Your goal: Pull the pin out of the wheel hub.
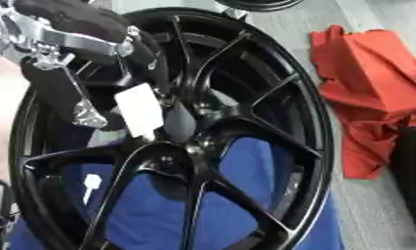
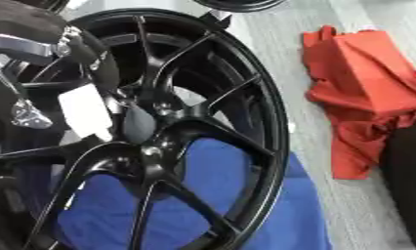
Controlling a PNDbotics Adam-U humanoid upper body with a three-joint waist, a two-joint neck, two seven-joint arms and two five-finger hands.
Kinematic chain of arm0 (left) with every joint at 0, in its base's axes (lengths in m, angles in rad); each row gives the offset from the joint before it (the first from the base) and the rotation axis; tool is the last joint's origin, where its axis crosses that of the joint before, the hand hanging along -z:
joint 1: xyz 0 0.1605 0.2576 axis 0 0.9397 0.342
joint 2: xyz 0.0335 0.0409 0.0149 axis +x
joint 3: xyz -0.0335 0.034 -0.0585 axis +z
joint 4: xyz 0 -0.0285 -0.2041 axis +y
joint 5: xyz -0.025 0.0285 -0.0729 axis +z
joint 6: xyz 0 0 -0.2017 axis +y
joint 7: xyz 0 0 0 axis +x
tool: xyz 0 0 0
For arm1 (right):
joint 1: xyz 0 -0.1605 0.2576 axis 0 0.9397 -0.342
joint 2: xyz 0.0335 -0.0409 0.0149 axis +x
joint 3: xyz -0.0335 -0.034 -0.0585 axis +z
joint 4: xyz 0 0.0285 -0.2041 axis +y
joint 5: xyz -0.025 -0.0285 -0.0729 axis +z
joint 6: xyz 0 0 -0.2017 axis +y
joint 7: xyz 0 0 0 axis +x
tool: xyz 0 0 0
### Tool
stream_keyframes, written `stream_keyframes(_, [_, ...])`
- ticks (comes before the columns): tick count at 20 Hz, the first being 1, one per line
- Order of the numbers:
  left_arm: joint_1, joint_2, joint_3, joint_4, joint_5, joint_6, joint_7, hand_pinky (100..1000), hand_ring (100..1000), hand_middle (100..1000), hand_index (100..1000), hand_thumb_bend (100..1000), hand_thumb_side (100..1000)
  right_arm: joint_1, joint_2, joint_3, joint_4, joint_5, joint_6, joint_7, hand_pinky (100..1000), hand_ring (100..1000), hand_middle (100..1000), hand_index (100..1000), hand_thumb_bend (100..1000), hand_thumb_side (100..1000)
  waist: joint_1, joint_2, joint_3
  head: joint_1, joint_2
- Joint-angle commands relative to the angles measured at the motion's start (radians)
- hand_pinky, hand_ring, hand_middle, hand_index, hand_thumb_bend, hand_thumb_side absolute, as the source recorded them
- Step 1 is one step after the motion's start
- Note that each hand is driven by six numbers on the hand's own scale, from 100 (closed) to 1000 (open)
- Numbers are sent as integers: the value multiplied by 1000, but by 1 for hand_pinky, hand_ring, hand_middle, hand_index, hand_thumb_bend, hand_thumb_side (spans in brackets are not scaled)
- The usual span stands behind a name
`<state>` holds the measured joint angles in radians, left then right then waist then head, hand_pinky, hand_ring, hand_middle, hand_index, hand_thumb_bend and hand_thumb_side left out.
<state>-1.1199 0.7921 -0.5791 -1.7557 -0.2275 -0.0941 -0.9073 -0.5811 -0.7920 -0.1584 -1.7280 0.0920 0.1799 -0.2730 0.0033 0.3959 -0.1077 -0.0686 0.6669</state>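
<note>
I have the left hand reaching in from 10 o'clock, lying over the upper left spokes of the black wheel hub. Its fingers point down toward the centre and one fingertip rests right at the bore. A white rectangular piece sits just beside that fingertip; I take it to be the pin or its tab, though I cannot make out its shape well. Whether the fingers are clamped on it or merely lying against it I cannot tell, since the hand's own body hides the contact.

The hub lies flat, face up, on a blue cloth that shows between the spokes, presumably to stop the rim scratching or sliding as I pull. A small white mark shows at 7 o'clock between 2 spokes. A red cloth is crumpled well apart at 3 o'clock, clear of the work. My right hand shows in neither view.
</note>
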Motion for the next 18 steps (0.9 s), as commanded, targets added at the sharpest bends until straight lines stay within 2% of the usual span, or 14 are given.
stream_keyframes(1, [-27, 11, -5, -4, 19, 11, 0, 868, 792, 753, 813, 352, 100, -13, -25, -18, -17, -9, 12, -25, 607, 434, 661, 696, 100, 284, -2, -19, -2, 0, -17])
stream_keyframes(13, [-40, 12, -15, -28, 66, 23, 0, 867, 784, 777, 798, 347, 100, -12, -16, -22, -13, -24, 37, -49, 600, 430, 662, 695, 100, 297, 4, -18, -3, 8, -29])
stream_keyframes(18, [-41, 13, -16, -39, 81, 30, 0, 861, 763, 715, 772, 327, 100, -12, -13, -23, -14, -29, 41, -53, 599, 430, 662, 696, 100, 300, 5, -17, -4, 9, -33])
